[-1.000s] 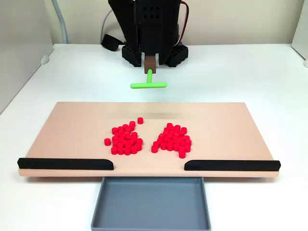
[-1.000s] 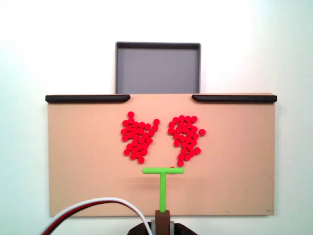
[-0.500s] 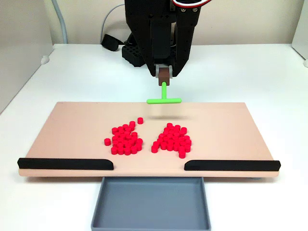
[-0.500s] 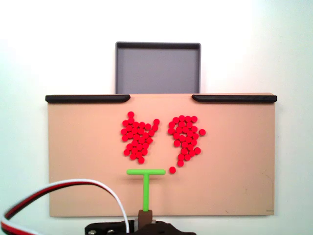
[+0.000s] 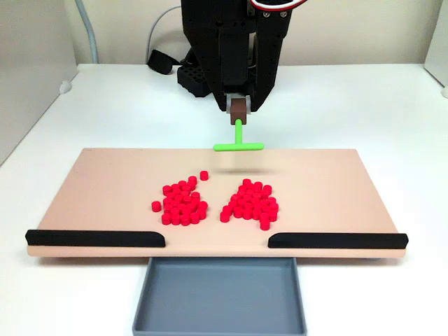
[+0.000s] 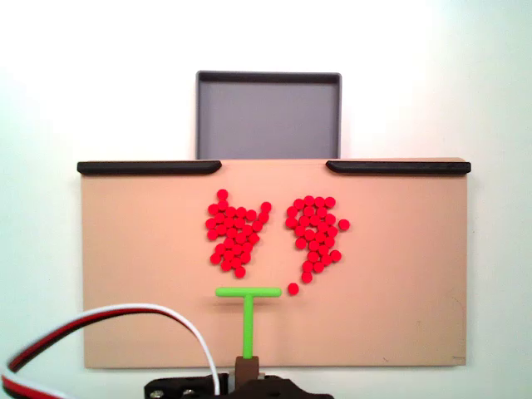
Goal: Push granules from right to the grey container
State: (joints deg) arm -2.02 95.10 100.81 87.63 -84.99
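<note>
Counting across the tan board [image 5: 105,182] from the left of the front-on fixed view: two black strips, one at the near left edge [image 5: 94,238] and one at the near right [image 5: 337,241], with a gap between them. Right below that gap sits the one grey container [image 5: 220,294], on the white counter [image 5: 392,112] against the board's near edge, and nothing lies in it. The granules [image 5: 183,203] lie in two red heaps, side by side in the middle of the board and apart from each other; each heap holds several dozen pellets, too tightly packed to count exactly. One single pellet [image 5: 204,175] sits alone just behind the left heap.

Switch to the top-down fixed view and it all flips: the grey container [image 6: 268,116] is at the top, the two heaps of granules [image 6: 237,235] are below the strips, and that loner sits under the right heap, just beside the right tip of the crossbar.

One green T-stick [image 5: 239,143] is in play. The black arm [image 5: 231,42] stands tall behind the board, wrist pointing down, and the hand [image 5: 239,106] has the stem clamped by a brown holder; how far the fingers are spread, I cannot tell. From the front the crossbar hangs level above the board's far edge, its shadow on the board. From above, the T-stick [image 6: 248,312] has its crossbar just short of the left heap.
</note>
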